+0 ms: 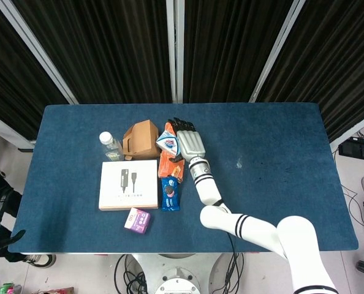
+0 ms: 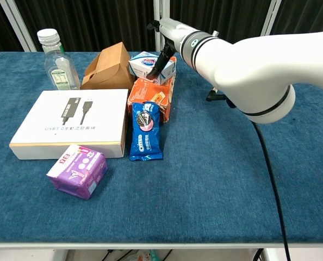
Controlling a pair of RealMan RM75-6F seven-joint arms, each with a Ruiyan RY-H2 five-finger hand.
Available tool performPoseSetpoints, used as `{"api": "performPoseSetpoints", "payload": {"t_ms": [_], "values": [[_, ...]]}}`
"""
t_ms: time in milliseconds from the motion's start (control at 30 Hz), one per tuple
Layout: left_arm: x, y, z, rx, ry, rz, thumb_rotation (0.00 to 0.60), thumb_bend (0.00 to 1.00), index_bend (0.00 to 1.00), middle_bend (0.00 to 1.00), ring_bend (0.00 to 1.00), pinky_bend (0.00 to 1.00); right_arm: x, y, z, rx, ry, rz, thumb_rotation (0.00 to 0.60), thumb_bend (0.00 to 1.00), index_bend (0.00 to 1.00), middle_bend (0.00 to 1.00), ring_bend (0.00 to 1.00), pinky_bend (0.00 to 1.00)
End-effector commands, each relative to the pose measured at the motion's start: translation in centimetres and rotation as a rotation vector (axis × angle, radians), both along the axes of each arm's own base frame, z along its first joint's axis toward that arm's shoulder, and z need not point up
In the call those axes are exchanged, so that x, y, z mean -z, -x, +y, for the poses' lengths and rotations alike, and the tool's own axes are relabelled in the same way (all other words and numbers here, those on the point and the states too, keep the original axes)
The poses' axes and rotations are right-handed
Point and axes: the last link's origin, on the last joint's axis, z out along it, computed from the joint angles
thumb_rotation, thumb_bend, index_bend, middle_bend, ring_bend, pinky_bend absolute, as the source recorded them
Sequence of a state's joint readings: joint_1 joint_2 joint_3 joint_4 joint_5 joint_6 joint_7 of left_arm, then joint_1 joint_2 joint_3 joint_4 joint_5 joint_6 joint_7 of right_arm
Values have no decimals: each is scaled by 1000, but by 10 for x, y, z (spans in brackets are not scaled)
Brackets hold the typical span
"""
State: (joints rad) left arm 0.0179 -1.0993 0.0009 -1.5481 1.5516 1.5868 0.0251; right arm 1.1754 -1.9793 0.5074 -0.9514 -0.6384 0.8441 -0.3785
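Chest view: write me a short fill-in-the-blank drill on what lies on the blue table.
1. The white tissue pack rests on top of the ____ box.
2. The right hand has its fingers on the ____ pack.
3. The clear bottle stands ____ behind the flat white box.
4. The blue cookie packet lies between the flat white box and the ____ box.

Missing words: orange; tissue; upright; orange
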Motion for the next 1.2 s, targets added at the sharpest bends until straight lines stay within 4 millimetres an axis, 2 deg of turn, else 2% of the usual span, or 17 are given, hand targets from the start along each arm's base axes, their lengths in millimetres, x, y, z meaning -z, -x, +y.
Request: {"api": "performPoseSetpoints", "payload": {"t_ms": [33,267,433,600,1000,1133,1200], "values": [[-1,1,-1,-4,-3,-1,597,39,75,55,129,234,6,-3,-2,3,-16,-7,600,22,0,20,0,79],[-3,3,-1,-6,-6,0,598,39,75,55,129,234,18,0,-1,18,-39,13,600,40,0,62,19,152],[-4,4,-2,-9,-8,-2,597,39,75,55,129,234,23,3,-2,34,-43,25,600,59,0,126,83,202],[-4,5,-2,-13,-9,-3,598,39,75,55,129,234,24,2,-2,32,-28,26,600,153,3,209,180,287],[-4,6,-3,-19,-8,-8,599,39,75,55,129,235,17,4,-2,-27,89,55,600,408,359,477,444,538],[-4,6,-3,-20,-11,-10,599,39,75,55,129,234,4,2,-3,-73,145,40,600,449,397,495,471,569],[-4,7,-3,-23,-13,-11,599,39,75,55,129,234,-10,-3,-4,-108,188,-4,600,449,397,496,471,569]]}}
